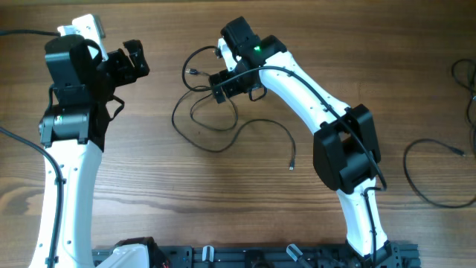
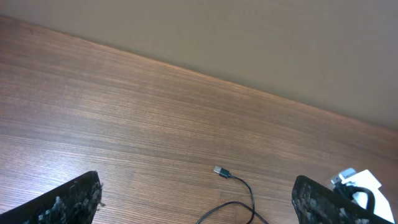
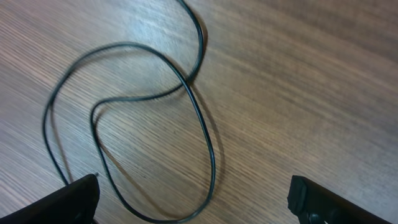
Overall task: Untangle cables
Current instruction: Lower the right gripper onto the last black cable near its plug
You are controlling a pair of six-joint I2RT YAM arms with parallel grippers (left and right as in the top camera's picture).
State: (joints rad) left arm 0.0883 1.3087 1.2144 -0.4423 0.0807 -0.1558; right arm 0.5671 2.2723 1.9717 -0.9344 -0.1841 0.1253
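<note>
- Wooden table [image 1: 223, 201], brown with visible grain.
- Thin black cables [image 3: 212, 155] lie on it in loose, overlapping loops.
- A small plug [image 2: 219, 170] rests flat on the wood.
- Another black cable [image 1: 406, 162] curves near the right edge.

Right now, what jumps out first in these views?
The tangle of thin black cables looped at the upper middle of the table, with the open jaws of the right arm right over it. The left arm sits off to its left, jaws open too, and another loose cable lies near the right edge.
</note>
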